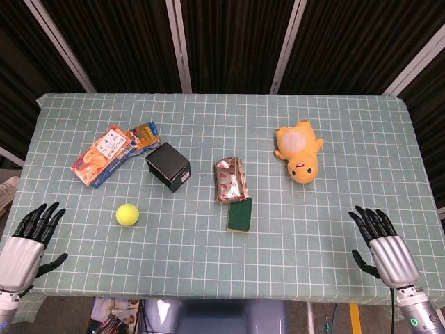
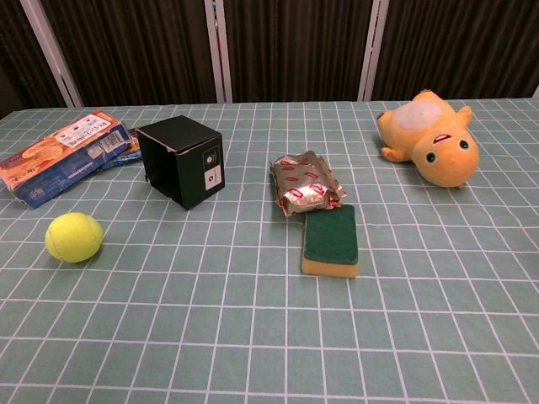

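Head view: set high above the near edge, aimed steeply down; the whole checked surface [image 1: 334,278] is taken in, up to the dark curtain behind.
Chest view: set low and close, aimed almost level across the surface toward the curtain.
Shared part: black box [image 1: 167,166], sponge [image 1: 240,216], tennis ball [image 1: 127,214] and plush toy [image 1: 299,149] are seen in both.

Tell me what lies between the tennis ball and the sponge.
Nothing: between the tennis ball and the sponge only bare checked tablecloth shows, plain in both views. The black box sits further back.
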Robot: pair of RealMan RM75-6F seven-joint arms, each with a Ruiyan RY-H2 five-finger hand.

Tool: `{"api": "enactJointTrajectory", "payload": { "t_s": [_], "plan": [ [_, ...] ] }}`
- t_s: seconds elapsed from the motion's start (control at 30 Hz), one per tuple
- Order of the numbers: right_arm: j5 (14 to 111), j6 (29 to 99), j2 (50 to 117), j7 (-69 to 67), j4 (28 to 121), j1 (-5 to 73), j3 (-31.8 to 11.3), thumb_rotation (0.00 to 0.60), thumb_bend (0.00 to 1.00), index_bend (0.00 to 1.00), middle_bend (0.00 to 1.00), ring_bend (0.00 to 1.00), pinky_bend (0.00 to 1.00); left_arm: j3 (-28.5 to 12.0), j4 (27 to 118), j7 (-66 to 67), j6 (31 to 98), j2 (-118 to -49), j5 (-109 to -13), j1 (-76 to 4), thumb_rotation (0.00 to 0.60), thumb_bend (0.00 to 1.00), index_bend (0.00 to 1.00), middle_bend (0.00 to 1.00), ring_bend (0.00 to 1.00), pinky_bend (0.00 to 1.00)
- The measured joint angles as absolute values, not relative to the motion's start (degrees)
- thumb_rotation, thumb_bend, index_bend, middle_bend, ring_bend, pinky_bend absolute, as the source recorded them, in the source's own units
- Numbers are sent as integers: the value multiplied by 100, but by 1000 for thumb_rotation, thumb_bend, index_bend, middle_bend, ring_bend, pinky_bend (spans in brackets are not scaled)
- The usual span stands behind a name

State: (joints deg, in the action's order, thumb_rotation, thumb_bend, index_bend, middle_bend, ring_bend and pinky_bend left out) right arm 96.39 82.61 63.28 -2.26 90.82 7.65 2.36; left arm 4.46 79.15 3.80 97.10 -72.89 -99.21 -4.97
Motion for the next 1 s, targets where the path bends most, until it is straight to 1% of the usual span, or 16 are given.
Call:
{"api": "enactJointTrajectory", "payload": {
  "t_s": [0.03, 0.1, 0.13, 0.17, 0.2, 0.23, 0.3, 0.33, 0.43, 0.53, 0.6, 0.67, 0.87, 1.0],
  "plan": [
    [9631, 8255, 6326, -227, 9085, 766, 236, 600, 429, 0, 0, 0, 0, 441, 7924, 391, 9694, -7293, -9913, -495, 600, 15, 21, 39, 0, 169],
    [9614, 8242, 6316, -243, 9093, 770, 233, 600, 430, 0, 0, 0, 0, 426, 7936, 418, 9646, -7314, -9885, -496, 600, 35, 50, 80, 47, 201],
    [9608, 8243, 6307, -260, 9102, 771, 229, 600, 430, 0, 0, 0, 0, 417, 7937, 442, 9622, -7330, -9876, -501, 600, 65, 92, 143, 121, 265],
    [9609, 8247, 6299, -265, 9105, 772, 227, 600, 430, 0, 0, 0, 0, 409, 7936, 478, 9581, -7351, -9870, -514, 600, 118, 169, 252, 238, 371],
    [9612, 8250, 6292, -267, 9102, 771, 228, 600, 430, 0, 0, 0, 0, 401, 7936, 506, 9541, -7372, -9870, -530, 600, 160, 238, 343, 332, 458],
    [9613, 8254, 6287, -277, 9108, 770, 228, 600, 430, 0, 0, 0, 0, 387, 7934, 535, 9509, -7400, -9879, -555, 600, 228, 350, 482, 469, 583],
    [9627, 8286, 6272, -319, 9130, 766, 226, 600, 430, 0, 0, 0, 0, 319, 7876, 616, 9505, -7492, -9936, -620, 600, 328, 489, 640, 628, 719],
    [9642, 8309, 6265, -327, 9134, 764, 225, 600, 430, 0, 0, 0, 0, 287, 7826, 656, 9512, -7535, -9963, -650, 600, 372, 520, 677, 669, 747],
    [9662, 8349, 6229, -368, 9139, 745, 232, 600, 429, 0, 0, 0, 0, 237, 7691, 808, 9404, -7623, -9999, -752, 600, 429, 535, 699, 701, 755],
    [9644, 8403, 6199, -424, 9144, 722, 220, 600, 430, 0, 0, 0, 0, 255, 7687, 956, 9042, -7615, -9970, -865, 600, 465, 537, 706, 710, 755],
    [9649, 8413, 6187, -460, 9149, 719, 221, 600, 430, 0, 0, 0, 0, 272, 7668, 1102, 8680, -7616, -9911, -963, 600, 480, 542, 723, 722, 755],
    [9675, 8427, 6172, -500, 9153, 720, 224, 600, 429, 0, 0, 0, 0, 288, 7638, 1198, 8275, -7630, -9814, -1073, 600, 485, 551, 733, 730, 755],
    [9734, 8440, 6144, -592, 9144, 742, 227, 600, 430, 0, 0, 0, 0, 386, 7483, 1342, 7123, -7759, -9554, -1448, 600, 485, 559, 724, 717, 755],
    [9711, 8432, 6122, -687, 9125, 743, 230, 600, 429, 0, 0, 0, 0, 402, 7397, 1445, 6631, -7851, -9389, -1679, 600, 472, 560, 716, 715, 755]
  ]
}}
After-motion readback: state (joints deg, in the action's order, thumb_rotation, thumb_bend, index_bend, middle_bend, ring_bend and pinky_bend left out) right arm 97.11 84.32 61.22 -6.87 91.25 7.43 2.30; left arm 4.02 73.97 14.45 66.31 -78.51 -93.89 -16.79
